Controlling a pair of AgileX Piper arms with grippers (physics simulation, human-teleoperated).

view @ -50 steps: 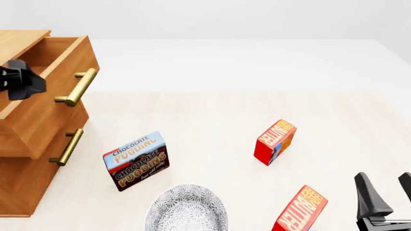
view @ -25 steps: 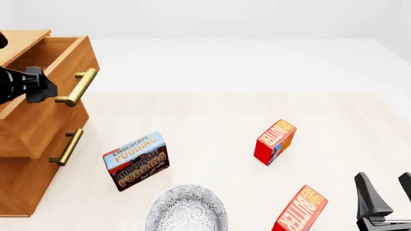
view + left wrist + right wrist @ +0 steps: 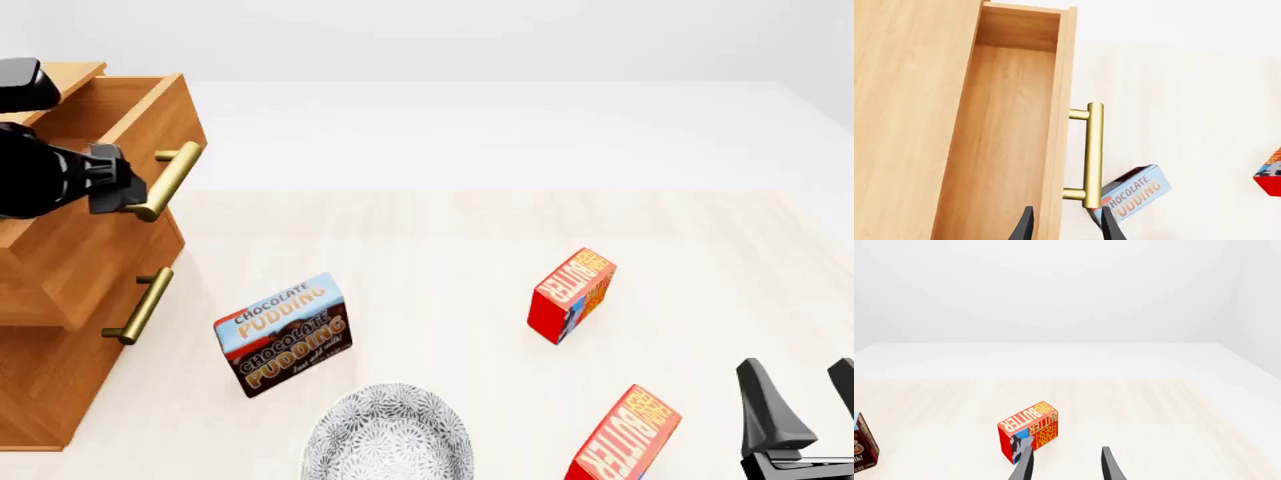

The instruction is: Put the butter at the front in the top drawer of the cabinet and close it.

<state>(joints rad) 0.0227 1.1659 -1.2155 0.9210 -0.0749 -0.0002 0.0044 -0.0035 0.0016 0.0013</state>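
The butter at the front (image 3: 625,438) is a red carton with an orange lettered face, standing by the table's near edge. My right gripper (image 3: 807,400) stands open to its right, apart from it. A second butter carton (image 3: 571,295) lies farther back and also appears beyond the right gripper (image 3: 1066,465) as the carton (image 3: 1029,437). The cabinet (image 3: 54,380) is at the left with its top drawer (image 3: 140,120) pulled out. My left gripper (image 3: 131,195) is open at the drawer's brass handle (image 3: 1094,155). Its fingertips (image 3: 1107,226) straddle the drawer front and the handle's near end.
A brown-and-blue Chocolate Pudding box (image 3: 283,335) stands between the cabinet and the butters. A grey patterned bowl (image 3: 387,440) sits at the near edge in the middle. A lower drawer with a like handle (image 3: 140,305) is shut.
My left gripper has moved right, from over the open drawer to its brass handle. The right arm, both butters and the drawer have not moved.
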